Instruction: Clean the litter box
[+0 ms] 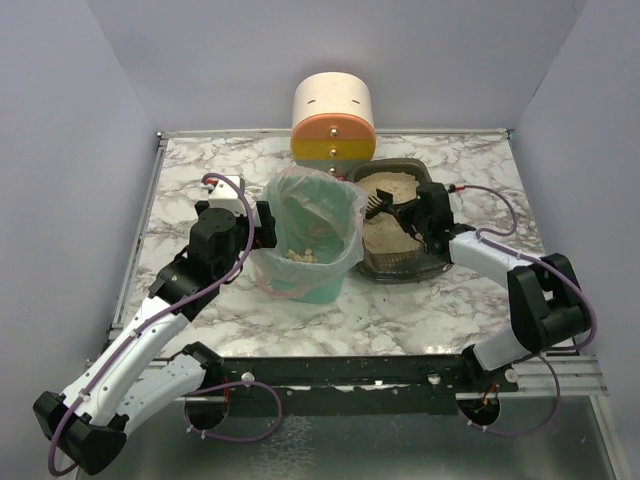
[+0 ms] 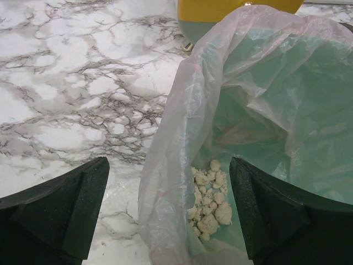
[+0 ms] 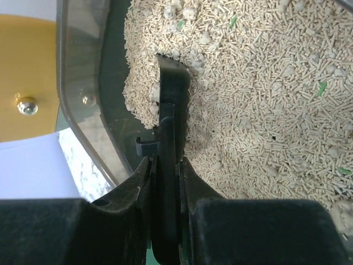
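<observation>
White marble with grey veins covers the surface [image 1: 200, 170] in front of you, closed in by plain pale walls. You will find the litter box [image 1: 395, 270] toward the back right, just beside the green bin [image 1: 310, 285] and just in front of the cream, orange and yellow cylinder [image 1: 333, 115]. It is a shallow dark grey tray with rounded corners, and from the right wrist its wall looks smoky and half see-through. Beige litter [image 3: 265, 83] fills it: short pellets mixed with a few pale lumps and green flecks, heaped up against that wall.

Your right hand [image 3: 165, 171] is over the box, clamped tight on the handle of a black scoop [image 3: 171, 99], whose head is dug into the litter close to the wall. Your left hand [image 2: 168, 215] sits at the bin's left side with its fingers spread wide, the edge of the clear bag [image 2: 265, 83] showing between them. Whitish clumps [image 2: 209, 193] lie at the bottom of the bag
</observation>
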